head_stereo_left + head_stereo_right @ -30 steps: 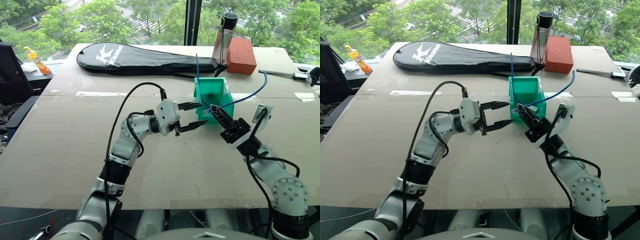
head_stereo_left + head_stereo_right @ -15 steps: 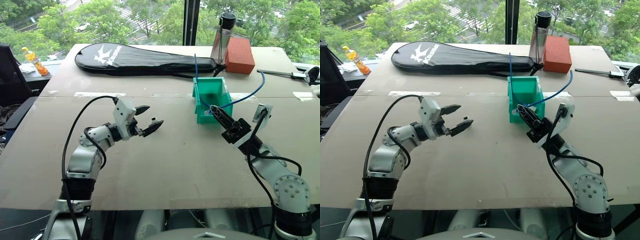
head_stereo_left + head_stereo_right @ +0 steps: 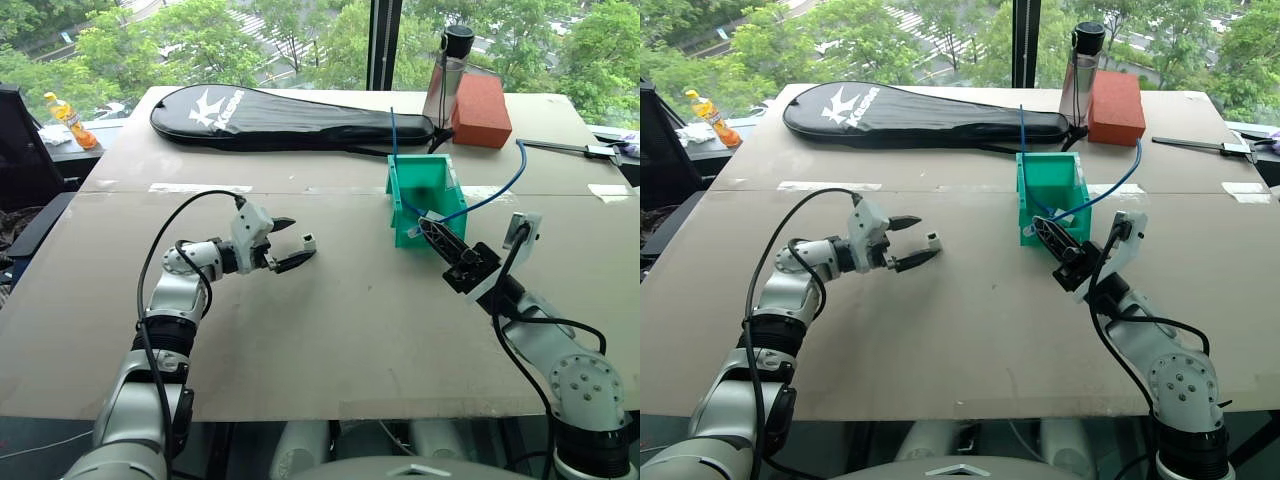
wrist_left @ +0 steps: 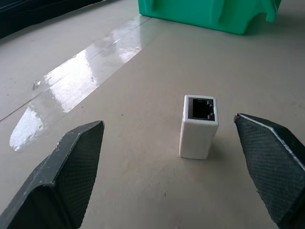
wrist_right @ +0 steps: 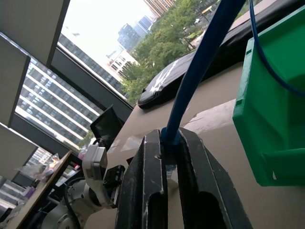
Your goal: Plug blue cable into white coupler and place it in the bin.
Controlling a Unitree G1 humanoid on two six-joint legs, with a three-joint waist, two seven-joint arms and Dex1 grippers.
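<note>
The white coupler [image 4: 199, 125] stands upright on the table, dark socket facing up. My left gripper [image 3: 300, 240] is open low over the table, and the coupler [image 3: 309, 240] sits between its fingertips, closer to one and apparently untouched. My right gripper [image 3: 430, 228] is shut on the blue cable [image 5: 200, 62] just in front of the green bin [image 3: 400, 205]. From that grip the cable [image 3: 505, 190] runs over the bin and loops out to the right, and a stretch of it rises from the bin's back. The plug is hidden between the fingers.
At the back of the table lie a black racket case [image 3: 290, 118], a dark bottle [image 3: 447, 75] and a red block [image 3: 482, 110]. A metal tool [image 3: 560, 148] lies at the far right. An orange bottle [image 3: 68, 118] stands on a side table to the left.
My left gripper has swung left from beside the bin, sunk toward the table and now stands open around the coupler. The right gripper has kept still on the cable.
</note>
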